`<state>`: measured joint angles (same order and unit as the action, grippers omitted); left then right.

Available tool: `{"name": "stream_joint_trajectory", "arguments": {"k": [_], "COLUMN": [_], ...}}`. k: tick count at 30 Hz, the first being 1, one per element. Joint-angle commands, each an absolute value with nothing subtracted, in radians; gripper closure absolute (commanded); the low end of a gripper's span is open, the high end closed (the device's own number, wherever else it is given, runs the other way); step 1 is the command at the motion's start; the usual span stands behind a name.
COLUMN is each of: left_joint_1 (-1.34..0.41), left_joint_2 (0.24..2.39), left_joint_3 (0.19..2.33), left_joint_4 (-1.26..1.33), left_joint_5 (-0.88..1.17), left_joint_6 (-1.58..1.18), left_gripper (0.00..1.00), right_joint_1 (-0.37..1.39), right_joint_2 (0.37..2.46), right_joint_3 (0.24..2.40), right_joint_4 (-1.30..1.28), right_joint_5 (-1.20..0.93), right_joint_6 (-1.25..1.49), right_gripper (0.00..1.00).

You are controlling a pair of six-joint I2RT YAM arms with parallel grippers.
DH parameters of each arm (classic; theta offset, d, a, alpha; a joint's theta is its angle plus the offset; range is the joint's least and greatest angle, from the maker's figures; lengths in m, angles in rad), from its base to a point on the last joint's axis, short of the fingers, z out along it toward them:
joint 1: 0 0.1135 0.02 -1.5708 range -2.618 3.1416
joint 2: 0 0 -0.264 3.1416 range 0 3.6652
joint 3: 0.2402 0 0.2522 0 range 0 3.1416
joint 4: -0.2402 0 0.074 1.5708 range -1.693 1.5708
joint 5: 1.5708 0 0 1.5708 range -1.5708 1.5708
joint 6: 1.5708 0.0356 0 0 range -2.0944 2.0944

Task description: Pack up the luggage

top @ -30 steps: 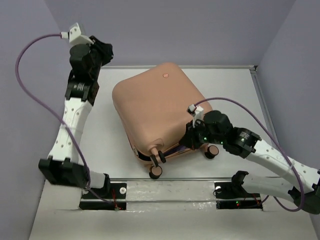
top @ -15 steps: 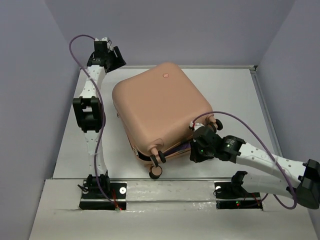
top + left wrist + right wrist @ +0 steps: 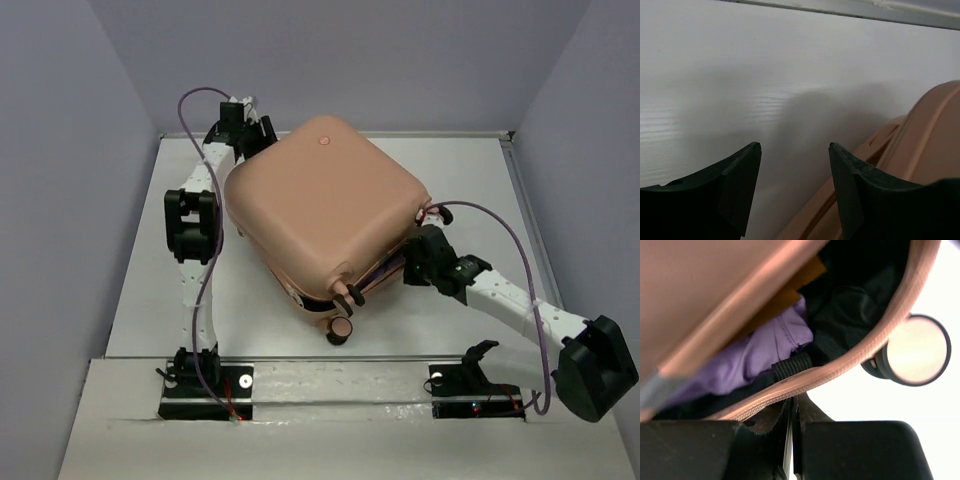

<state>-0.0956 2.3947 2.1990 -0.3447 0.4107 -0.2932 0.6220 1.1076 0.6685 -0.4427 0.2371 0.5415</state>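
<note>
The peach-pink luggage lies flat mid-table, its lid down but gaping along the near-right edge. My right gripper is at its right corner, shut on a brownish zipper pull just under the rim. Through the gap in the right wrist view I see purple cloth, mustard cloth and black lining. My left gripper hangs open at the case's far-left corner. In its own view nothing is between the fingers, and the shell lies to the right.
A caster wheel sticks out beside the right gripper, and another wheel points toward the near edge. A raised lip bounds the white table on the right; purple walls close in on three sides.
The left arm swung from the far left wall to the case's far-left corner and its jaws opened. The luggage turned and slid right while the right gripper travelled along its edge to the right corner.
</note>
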Motion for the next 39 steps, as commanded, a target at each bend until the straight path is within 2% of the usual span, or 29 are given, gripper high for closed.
{"name": "stream_joint_trajectory", "arguments": {"k": [1,5,7,10,14,16,17,19,22,23,24,25,26,29,33,34,36,38,39], "left_joint_1": [-0.104,-0.103,-0.104,-0.112,-0.133,-0.149,-0.153,-0.161,-0.163,-0.164,-0.164,-0.164,-0.164,-0.164,-0.164,-0.164,-0.164,-0.164,-0.163], "left_joint_2": [2.171,1.985,1.865,1.713,1.499,1.416,1.340,1.274,1.155,1.141,1.132,1.115,1.109,1.083,1.049,1.031,1.008,0.959,0.937], "left_joint_3": [1.858,1.542,1.360,1.113,0.947,0.829,0.755,0.698,0.652,0.650,0.661,0.669,0.678,0.712,0.707,0.704,0.693,0.684,0.674], "left_joint_4": [-0.206,-0.109,-0.036,0.020,0.069,0.089,0.104,0.121,0.121,0.123,0.123,0.121,0.121,0.123,0.127,0.133,0.132,0.109,0.098], "left_joint_5": [0.411,0.351,0.341,0.348,0.305,0.302,0.285,0.266,0.204,0.201,0.201,0.196,0.195,0.164,0.103,0.098,0.087,0.065,0.043], "left_joint_6": [-0.313,-0.391,-0.434,-0.477,-0.514,-0.546,-0.557,-0.572,-0.591,-0.595,-0.597,-0.598,-0.598,-0.617,-0.629,-0.633,-0.631,-0.618,-0.611], "left_gripper": [0.32,0.33,0.34,0.35,0.37,0.37,0.37,0.37,0.36,0.36,0.36,0.35,0.35,0.33,0.33,0.33,0.34,0.36,0.37], "right_joint_1": [0.531,0.465,0.425,0.393,0.382,0.382,0.382,0.382,0.373,0.373,0.364,0.350,0.341,0.304,0.269,0.268,0.268,0.282,0.296], "right_joint_2": [1.283,1.432,1.498,1.636,1.813,1.943,1.988,2.057,2.095,2.086,2.076,2.054,2.042,1.973,1.837,1.803,1.682,1.576,1.516], "right_joint_3": [0.773,0.897,0.998,1.157,1.320,1.496,1.632,1.731,1.833,1.842,1.850,1.868,1.879,1.888,1.829,1.788,1.723,1.607,1.533], "right_joint_4": [-0.066,0.086,0.153,0.155,0.152,0.089,0.022,-0.033,-0.106,-0.115,-0.139,-0.159,-0.179,-0.259,-0.279,-0.278,-0.269,-0.176,-0.143], "right_joint_5": [0.186,0.118,0.019,-0.108,-0.316,-0.482,-0.524,-0.566,-0.508,-0.496,-0.479,-0.445,-0.439,-0.373,-0.305,-0.282,-0.313,-0.365,-0.379], "right_joint_6": [0.473,0.460,0.446,0.445,0.430,0.433,0.440,0.465,0.466,0.466,0.465,0.463,0.462,0.437,0.388,0.362,0.339,0.347,0.353], "right_gripper": [0.93,0.93,0.93,0.93,0.93,0.93,0.91,0.87,0.71,0.58,0.51,0.38,0.32,0.16,0.05,0.05,0.12,0.36,0.53]}}
